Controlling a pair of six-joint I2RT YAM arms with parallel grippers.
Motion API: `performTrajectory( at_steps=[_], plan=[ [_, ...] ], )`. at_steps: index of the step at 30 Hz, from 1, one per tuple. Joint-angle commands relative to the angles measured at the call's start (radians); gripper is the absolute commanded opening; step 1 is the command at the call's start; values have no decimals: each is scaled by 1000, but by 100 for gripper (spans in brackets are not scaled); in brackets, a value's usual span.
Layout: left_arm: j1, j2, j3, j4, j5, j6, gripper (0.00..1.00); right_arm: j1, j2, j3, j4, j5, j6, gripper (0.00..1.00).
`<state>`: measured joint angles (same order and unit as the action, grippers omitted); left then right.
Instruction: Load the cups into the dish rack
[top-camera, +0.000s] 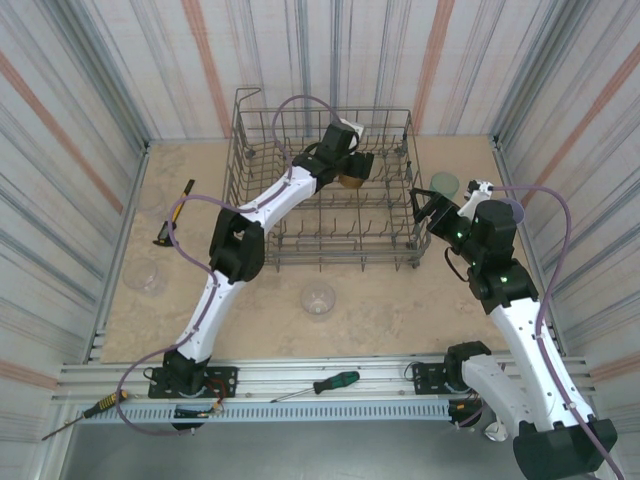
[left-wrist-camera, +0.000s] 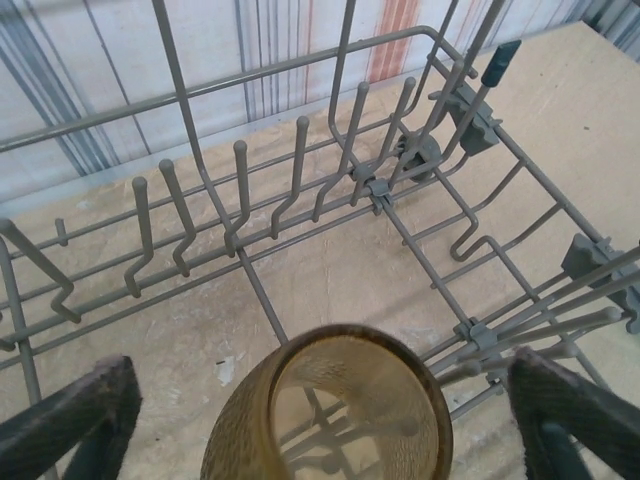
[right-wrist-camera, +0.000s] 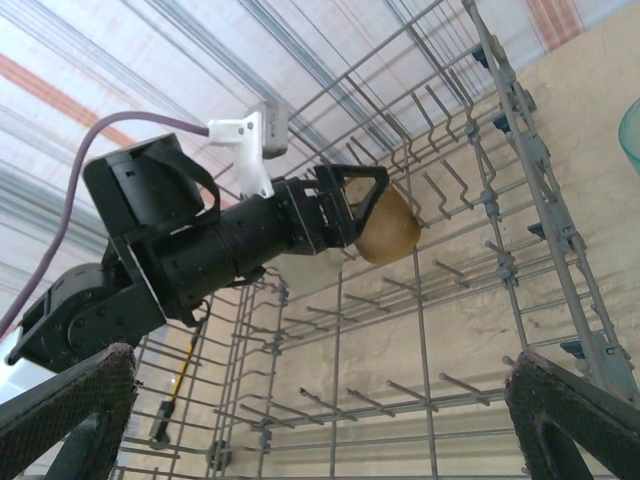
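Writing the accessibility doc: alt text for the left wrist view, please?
An amber cup lies between the two dark fingers of the open left gripper, touching neither, inside the grey wire dish rack. Rows of upright tines stand behind it; the tan table shows through the wires.

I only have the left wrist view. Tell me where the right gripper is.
Observer: The right gripper hangs open just outside the rack's right side.
Operator: Report the cups outside the rack.
Observer: A teal cup sits on the table just beyond that gripper.
Operator: Go on.
Observer: A clear cup stands in front of the rack, and a second clear cup far left.
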<state>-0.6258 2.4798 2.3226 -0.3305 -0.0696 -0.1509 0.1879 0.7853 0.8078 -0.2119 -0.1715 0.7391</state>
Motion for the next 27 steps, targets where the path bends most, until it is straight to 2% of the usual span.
performTrajectory(
  at_steps=[1, 9, 15, 21, 27],
  plan=[
    [4, -62, 14, 16, -20, 7, 99, -7, -11, 41, -36, 24, -13, 99],
    [4, -194, -43, -19, -30, -27, 99, -6, -8, 102, -133, 2, 17, 99],
    [1, -378, -223, 21, -14, -82, 99, -7, -3, 132, -210, -17, 31, 99],
    [1, -601, -421, 39, 3, -134, 99, -7, 7, 168, -298, 35, 11, 99],
    [1, -751, -559, 16, 45, -172, 99, -17, 100, 269, -412, 60, -49, 99]
  ],
)
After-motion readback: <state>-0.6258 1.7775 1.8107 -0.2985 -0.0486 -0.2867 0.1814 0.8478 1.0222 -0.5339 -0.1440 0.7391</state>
